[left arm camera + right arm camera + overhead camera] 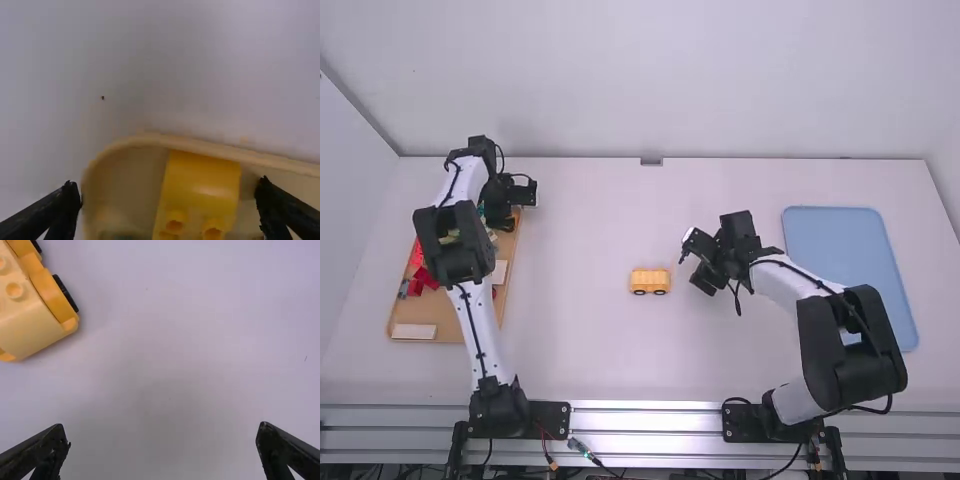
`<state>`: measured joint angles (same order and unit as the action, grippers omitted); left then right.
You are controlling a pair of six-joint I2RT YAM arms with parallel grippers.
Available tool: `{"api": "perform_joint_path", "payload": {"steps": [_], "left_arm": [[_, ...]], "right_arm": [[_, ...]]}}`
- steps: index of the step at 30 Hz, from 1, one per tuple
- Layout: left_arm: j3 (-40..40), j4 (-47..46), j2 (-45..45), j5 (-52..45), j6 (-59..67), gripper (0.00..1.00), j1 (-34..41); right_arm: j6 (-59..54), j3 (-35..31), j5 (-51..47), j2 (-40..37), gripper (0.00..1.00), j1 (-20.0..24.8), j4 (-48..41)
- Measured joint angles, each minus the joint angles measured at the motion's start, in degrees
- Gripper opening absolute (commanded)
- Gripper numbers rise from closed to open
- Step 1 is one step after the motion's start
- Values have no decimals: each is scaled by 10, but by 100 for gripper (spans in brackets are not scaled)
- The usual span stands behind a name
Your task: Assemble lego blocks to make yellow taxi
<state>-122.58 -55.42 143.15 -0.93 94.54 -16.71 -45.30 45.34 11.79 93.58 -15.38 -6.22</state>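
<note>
In the high view my left gripper (520,205) is over the far right corner of the tan tray (460,318). The left wrist view has a rounded yellow block (200,185) with studs inside the tray's corner, between the spread fingertips of the left gripper (167,192), which is open. A yellow-orange wheeled car base with blocks on it (650,281) stands near the table's middle. Just right of it is my right gripper (693,265). In the right wrist view the car (35,305) lies beyond the right gripper (162,435), whose open fingers have bare table between them.
The tray also holds red blocks (423,278), a pale flat piece (415,331) and another pale piece (500,272). A blue tray (835,240) lies at the right, beside and partly behind the right arm. Bare table separates the car from the tan tray.
</note>
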Motion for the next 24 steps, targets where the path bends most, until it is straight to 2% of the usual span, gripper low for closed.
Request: {"api": "perform_joint_path", "payload": {"steps": [1,2,3,4,5,9,14,16,18,21,24], "left_arm": [[3,8,-1,-3,0,72,0],[4,10,-1,-4,2,70,0],[5,17,-2,-5,-1,62,0],[7,25,-3,-7,-2,32,0],[8,34,-3,-8,-1,23,0],[7,56,-3,-9,-8,15,0],[-1,14,-3,-1,-22,14,1],[-3,2,-3,1,-26,17,1],[-5,-2,-3,1,-31,27,1],[-5,-3,-3,4,-40,32,1],[-5,-4,-3,7,-50,33,1]], "right_arm": [[1,0,0,0,99,0,0],[1,0,0,0,99,0,0],[1,0,0,0,99,0,0],[1,0,0,0,99,0,0],[1,0,0,0,99,0,0],[1,0,0,0,99,0,0],[1,0,0,0,99,0,0],[2,0,0,0,99,0,0],[1,0,0,0,99,0,0],[1,0,0,0,99,0,0],[1,0,0,0,99,0,0]]}}
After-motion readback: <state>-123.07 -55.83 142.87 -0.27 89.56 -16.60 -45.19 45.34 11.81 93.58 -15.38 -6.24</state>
